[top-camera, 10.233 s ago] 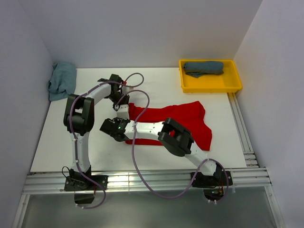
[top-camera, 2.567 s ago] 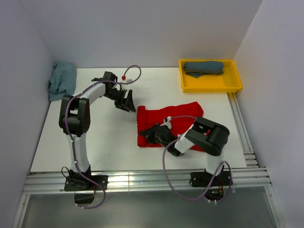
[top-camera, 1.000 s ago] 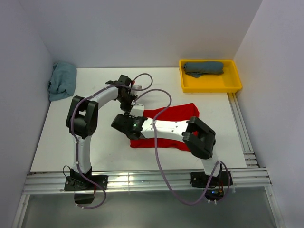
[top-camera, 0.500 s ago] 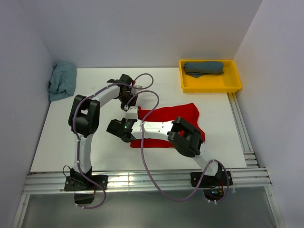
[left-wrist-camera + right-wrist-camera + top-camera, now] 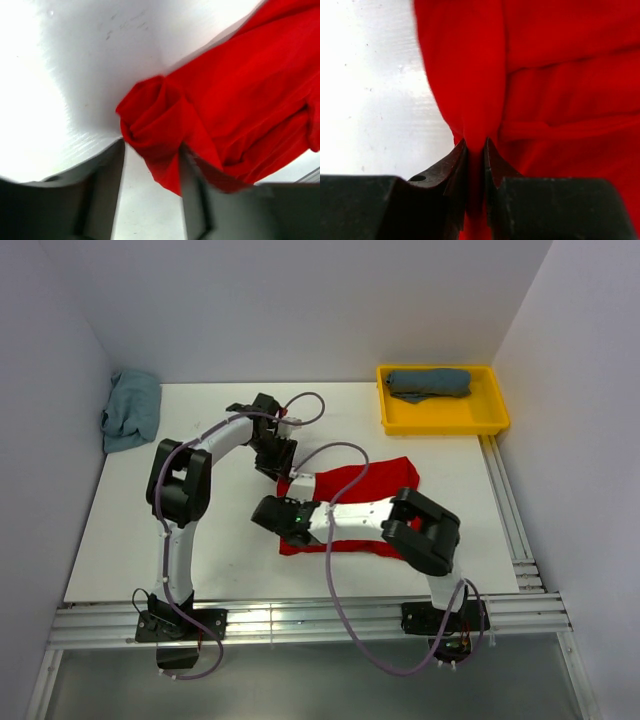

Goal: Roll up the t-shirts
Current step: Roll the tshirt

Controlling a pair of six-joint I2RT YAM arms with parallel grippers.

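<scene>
At the far left edge of the table [image 5: 120, 540] the pale teal t-shirt [image 5: 130, 410] lies crumpled against the wall, untouched. Further right, the left gripper [image 5: 150, 160] hangs over the far-left corner of the red t-shirt [image 5: 375, 485]. Its jaws are spread, and a small twisted curl of red cloth sits between them without being squeezed. Just nearer the arm bases, the right gripper [image 5: 475, 150] is at the shirt's left edge with its jaws pressed together on a thin fold of red fabric, so the cloth puckers into the pinch. The rest of the shirt lies spread across the middle of the table, folded into a rough band running off to the right. At the far right, the yellow tray [image 5: 490, 425] holds the blue-grey t-shirt [image 5: 430, 382], already bundled.

The red shirt looks light, limp and easily creased. It will likely sag and bunch wherever only one point is held, and it should drag along the smooth table rather than slide cleanly. A roll probably wants both grippers on the left edge, one at each corner, each taking a doubled fold rather than a single layer.
</scene>
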